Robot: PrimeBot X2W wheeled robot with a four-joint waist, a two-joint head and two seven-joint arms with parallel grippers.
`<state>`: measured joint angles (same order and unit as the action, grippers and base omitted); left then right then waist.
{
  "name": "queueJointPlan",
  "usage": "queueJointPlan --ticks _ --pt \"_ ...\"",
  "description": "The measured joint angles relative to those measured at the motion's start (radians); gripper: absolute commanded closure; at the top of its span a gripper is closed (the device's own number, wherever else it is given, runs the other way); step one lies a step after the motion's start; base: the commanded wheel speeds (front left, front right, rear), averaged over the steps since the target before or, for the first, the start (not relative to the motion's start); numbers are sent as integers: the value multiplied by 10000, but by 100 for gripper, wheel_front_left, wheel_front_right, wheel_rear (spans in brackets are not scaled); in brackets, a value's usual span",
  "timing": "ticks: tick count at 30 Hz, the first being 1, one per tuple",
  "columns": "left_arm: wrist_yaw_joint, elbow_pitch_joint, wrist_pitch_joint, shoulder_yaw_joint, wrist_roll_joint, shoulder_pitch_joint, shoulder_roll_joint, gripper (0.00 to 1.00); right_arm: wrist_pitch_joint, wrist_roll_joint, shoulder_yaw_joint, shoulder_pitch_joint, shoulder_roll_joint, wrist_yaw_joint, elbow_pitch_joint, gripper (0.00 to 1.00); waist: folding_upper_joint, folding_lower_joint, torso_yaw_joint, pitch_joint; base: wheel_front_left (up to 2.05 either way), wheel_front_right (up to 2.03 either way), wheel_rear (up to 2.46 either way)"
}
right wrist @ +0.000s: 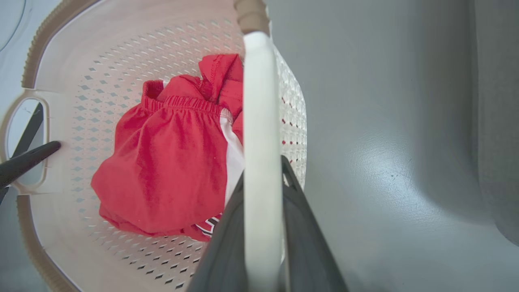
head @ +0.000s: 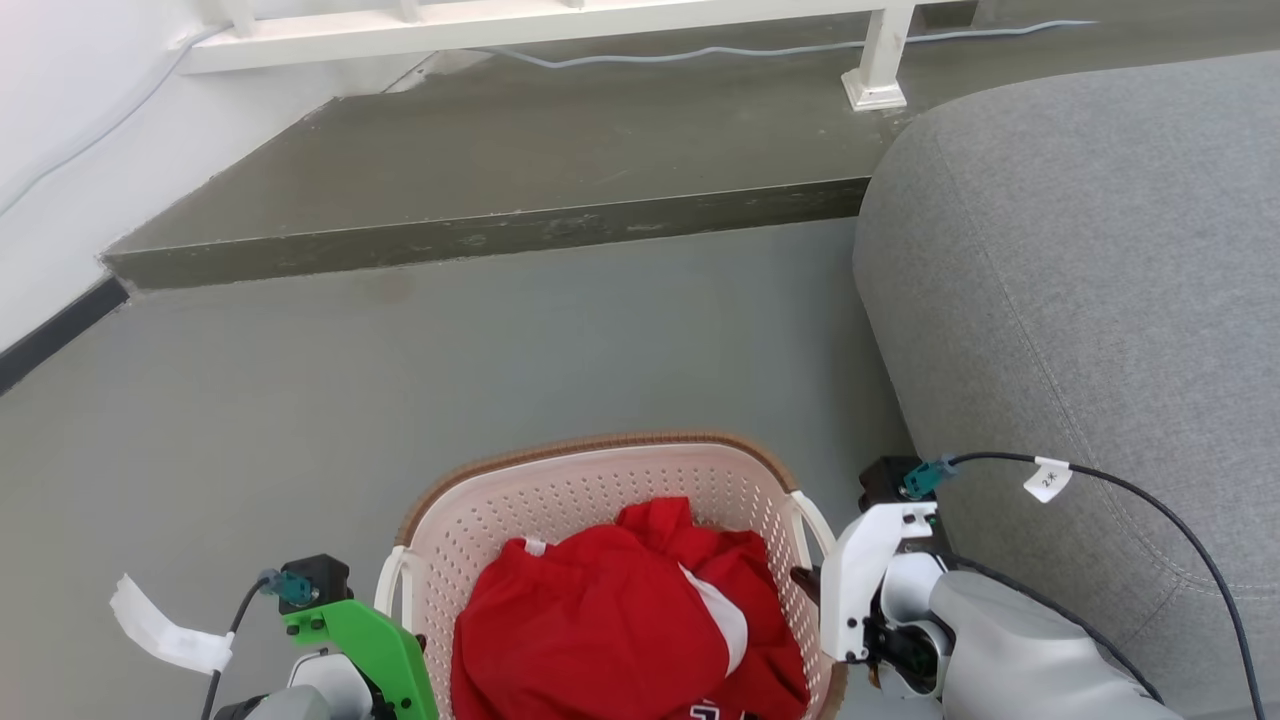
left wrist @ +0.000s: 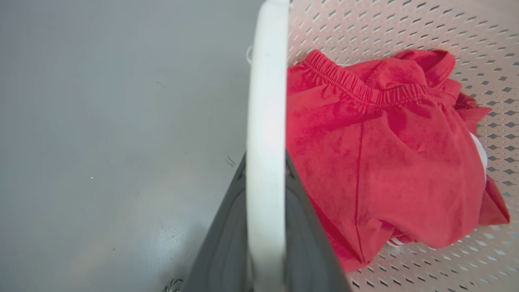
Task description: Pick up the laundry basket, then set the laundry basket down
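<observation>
Pinching a white loop handle apiece, the left gripper (left wrist: pixel 264 168) and the right gripper (right wrist: pixel 262 172) each have their dark fingers closed on the laundry basket (head: pixel 560 500), which sits low and close before the robot. It is over smooth grey floor (head: pixel 400 380) just beside a grey sofa (head: pixel 1100 250), though whether it touches the floor cannot be told. A raised step (head: pixel 500 160), a white railing (head: pixel 500 25) and a white wall (head: pixel 60 120) lie beyond. The basket is level with its mouth up and a handle to each side, its long axis unclear because its near end is cut off; it is cream, perforated and brown-rimmed, with a red garment (head: pixel 600 620) inside.
</observation>
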<state>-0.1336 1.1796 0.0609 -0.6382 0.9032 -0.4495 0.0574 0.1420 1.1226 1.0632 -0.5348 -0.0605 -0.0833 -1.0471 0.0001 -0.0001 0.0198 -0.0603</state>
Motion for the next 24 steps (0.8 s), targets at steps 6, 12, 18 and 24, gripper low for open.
queueJointPlan --ticks 6,12,18,24 --pt "0 25 88 -31 2 26 -15 100 100 132 82 88 -10 0 0 100 0 0 20 50 0 0 0" --pt "0 31 102 -40 4 26 -15 100 174 242 127 89 -15 10 0 100 0 0 57 50 0 0 0" --pt "0 21 98 -35 54 26 -13 100 173 311 173 88 -21 15 2 100 0 0 75 37 0 0 0" --pt "0 13 88 -40 79 26 -12 100 171 343 226 85 -25 19 4 100 0 0 75 17 0 0 0"
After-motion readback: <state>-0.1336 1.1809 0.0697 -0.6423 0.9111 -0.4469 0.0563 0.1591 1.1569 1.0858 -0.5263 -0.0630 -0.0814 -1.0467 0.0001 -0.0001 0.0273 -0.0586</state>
